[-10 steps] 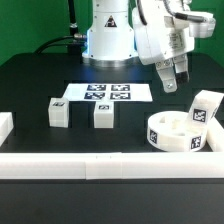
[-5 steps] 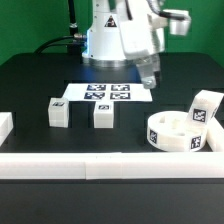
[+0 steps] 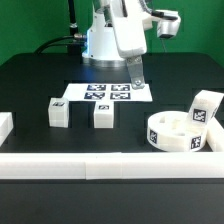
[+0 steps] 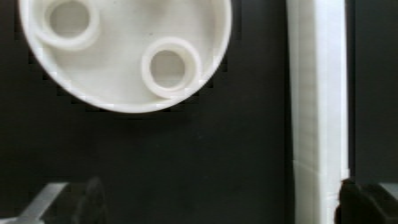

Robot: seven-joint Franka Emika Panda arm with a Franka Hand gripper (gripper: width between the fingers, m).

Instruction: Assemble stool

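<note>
The white ring-shaped seat [image 3: 180, 132] lies at the exterior view's right, near the front rail. It also shows in the wrist view [image 4: 125, 50] as a round white face with two holes. One tagged leg block [image 3: 207, 108] stands in the seat, at its back right. Two more leg blocks [image 3: 58, 112] [image 3: 103, 116] stand left of the middle. My gripper [image 3: 137, 84] hangs over the right end of the marker board [image 3: 108, 92], apart from all parts. In the wrist view the gripper [image 4: 217, 205] is open, fingers wide apart, with dark table and the white rail between them.
A long white border rail [image 3: 110, 163] runs along the front and also shows in the wrist view [image 4: 317, 100]. A white rail end [image 3: 5, 125] sits at the exterior view's left. The robot base [image 3: 105, 40] stands behind the marker board.
The gripper has swung from above the seat toward the exterior view's left, over the marker board's right end. The parts have not moved.
</note>
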